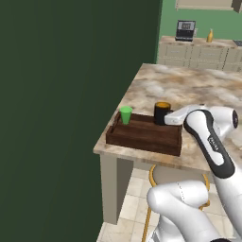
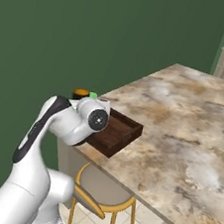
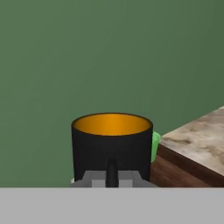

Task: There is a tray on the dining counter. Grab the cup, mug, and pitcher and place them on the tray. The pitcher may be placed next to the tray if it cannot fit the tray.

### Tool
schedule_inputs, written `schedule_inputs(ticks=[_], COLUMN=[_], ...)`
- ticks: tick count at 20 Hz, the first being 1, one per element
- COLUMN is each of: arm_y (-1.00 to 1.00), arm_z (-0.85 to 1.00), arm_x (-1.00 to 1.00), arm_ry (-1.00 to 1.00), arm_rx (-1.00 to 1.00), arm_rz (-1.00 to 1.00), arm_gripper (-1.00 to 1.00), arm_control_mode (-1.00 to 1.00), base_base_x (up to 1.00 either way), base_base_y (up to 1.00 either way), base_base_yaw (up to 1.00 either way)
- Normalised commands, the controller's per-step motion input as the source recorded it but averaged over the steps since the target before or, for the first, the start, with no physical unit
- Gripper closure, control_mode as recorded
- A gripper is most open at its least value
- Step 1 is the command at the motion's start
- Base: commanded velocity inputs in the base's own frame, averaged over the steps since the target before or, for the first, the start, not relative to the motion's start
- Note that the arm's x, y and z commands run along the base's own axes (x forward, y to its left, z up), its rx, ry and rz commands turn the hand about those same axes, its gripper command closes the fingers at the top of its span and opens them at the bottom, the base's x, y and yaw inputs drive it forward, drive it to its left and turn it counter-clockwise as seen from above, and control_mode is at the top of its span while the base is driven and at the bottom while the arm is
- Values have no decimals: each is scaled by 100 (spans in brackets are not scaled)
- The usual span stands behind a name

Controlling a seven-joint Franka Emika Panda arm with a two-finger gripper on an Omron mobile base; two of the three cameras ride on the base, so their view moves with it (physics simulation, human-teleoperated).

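Claw (image 3: 112, 173) pinched shut on the handle of the mug (image 3: 112, 146), seen in the hand view as a dark strip squeezed between the two finger tips, with the black mug body and its orange-yellow inside straight ahead. From the left base view the claw (image 1: 166, 120) reaches in level from the arm's side, and the mug (image 1: 162, 112) sits upright at its tip, over the far rim of the tray (image 1: 144, 134) (whether its base touches the tray floor or hangs just above it, cannot tell).

Beyond the mug, further from the claw, the green cup (image 1: 125, 115) stands upright in the tray's far left corner; in the hand view a sliver of the cup (image 3: 155, 145) peeks out from behind the mug's right side. Mug and cup are near but apart.

Under both, the dark brown wooden tray lies at the corner of the dining counter (image 1: 189, 90), close to the edge. A round stool (image 2: 104, 190) with yellow legs stands below the counter edge, under the claw.

Well away, on the cream-drawered counter at the back wall, the yellow-orange pitcher (image 1: 210, 36) stands upright beside a dark appliance (image 1: 185, 30).
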Motion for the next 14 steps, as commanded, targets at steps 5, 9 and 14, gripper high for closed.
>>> schedule_inputs(ticks=[5, 9, 14], arm_y=[0, 0, 0], arm_z=[-36, -37, -37], arm_x=[26, 29, 26], arm_ry=[0, 0, 0], arm_rx=[0, 0, 0], arm_rz=[2, 2, 2], arm_gripper=[100, 100, 100], arm_control_mode=[-100, -100, -100], base_base_x=[0, 0, 0], base_base_y=[0, 0, 0], base_base_yaw=[0, 0, 0])
